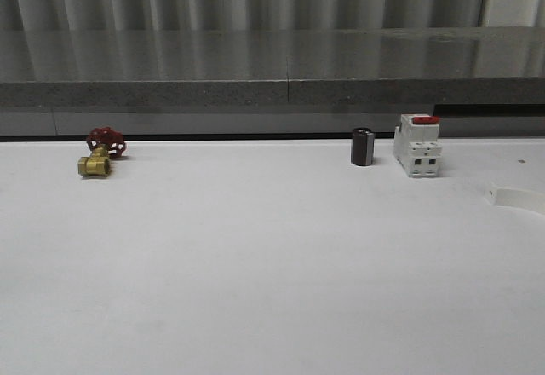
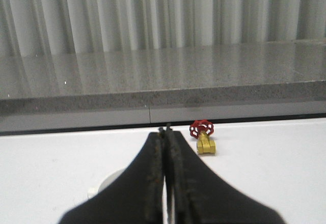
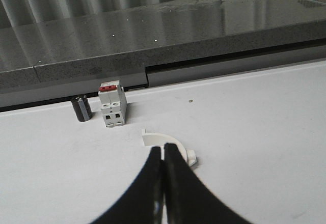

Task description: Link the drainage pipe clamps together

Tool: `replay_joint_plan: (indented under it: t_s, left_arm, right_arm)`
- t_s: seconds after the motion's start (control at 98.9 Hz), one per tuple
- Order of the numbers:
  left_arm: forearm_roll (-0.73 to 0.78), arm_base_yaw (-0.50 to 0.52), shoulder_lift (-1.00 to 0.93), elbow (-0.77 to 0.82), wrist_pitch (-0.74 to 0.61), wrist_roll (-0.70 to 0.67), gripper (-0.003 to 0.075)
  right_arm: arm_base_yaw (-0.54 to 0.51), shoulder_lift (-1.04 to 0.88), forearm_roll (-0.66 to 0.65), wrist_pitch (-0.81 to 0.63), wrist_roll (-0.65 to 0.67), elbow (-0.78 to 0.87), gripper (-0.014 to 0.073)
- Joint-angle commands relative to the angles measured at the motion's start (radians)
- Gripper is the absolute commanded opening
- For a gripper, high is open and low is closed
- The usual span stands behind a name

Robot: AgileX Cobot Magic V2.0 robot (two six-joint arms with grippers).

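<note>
Two closed grippers, left gripper (image 2: 165, 129) and right gripper (image 3: 163, 149), jaws pressed together and empty. One pipe clamp half (image 3: 170, 143) lies just beyond the right fingertips; at the front view's right edge. One circuit breaker (image 1: 417, 145), one black cylinder (image 1: 362, 147), one brass valve (image 1: 100, 153), far table edge.

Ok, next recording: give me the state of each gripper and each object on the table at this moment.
left gripper: shut, holding nothing.
right gripper: shut, holding nothing.
right pipe clamp half: lying flat on the table, not joined, partly behind the right gripper.
left pipe clamp half: mostly hidden behind the left gripper.
circuit breaker: upright, red switch on top.
brass valve: lying on the table, red handwheel.
black cylinder: standing upright.
</note>
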Motion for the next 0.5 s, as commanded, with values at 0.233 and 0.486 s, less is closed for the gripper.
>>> replay_joint_plan:
  t_s: [0.233,0.486]
  left_arm:
    - [-0.091,0.000,0.352,-0.414,0.300,-0.009,-0.0020]
    - [-0.091,0.000,0.658,-0.715,0.607,-0.009,-0.0020]
  right_arm:
    - [-0.004,-0.019,-0.006,-0.085,-0.002,-0.015,-0.0118]
    - [-0.004,-0.019,-0.006,-0.085,-0.002,-0.015,-0.0118]
